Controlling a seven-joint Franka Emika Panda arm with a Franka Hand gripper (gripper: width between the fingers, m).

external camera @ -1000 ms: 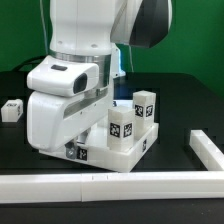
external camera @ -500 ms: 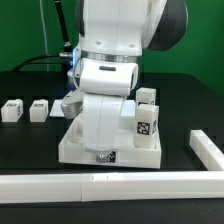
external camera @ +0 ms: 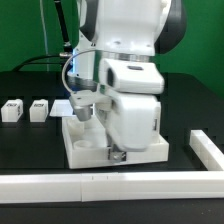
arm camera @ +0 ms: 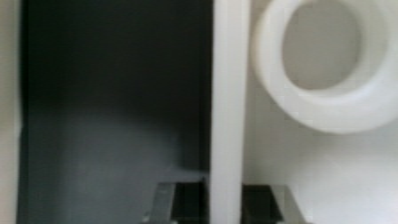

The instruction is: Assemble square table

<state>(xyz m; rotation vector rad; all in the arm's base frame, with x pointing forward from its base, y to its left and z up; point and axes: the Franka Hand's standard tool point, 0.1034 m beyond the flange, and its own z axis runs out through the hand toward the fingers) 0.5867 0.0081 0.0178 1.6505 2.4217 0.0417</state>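
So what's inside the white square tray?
The wrist view shows one round corner socket inside the square table top. In the exterior view the arm covers most of its inside, so a white leg standing there is partly hidden.

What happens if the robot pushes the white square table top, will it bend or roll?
Probably stiff: the table top looks like thick moulded plastic with a raised rim. Being flat and square, it should slide, not roll. Its hollow tray shape suggests it is light.
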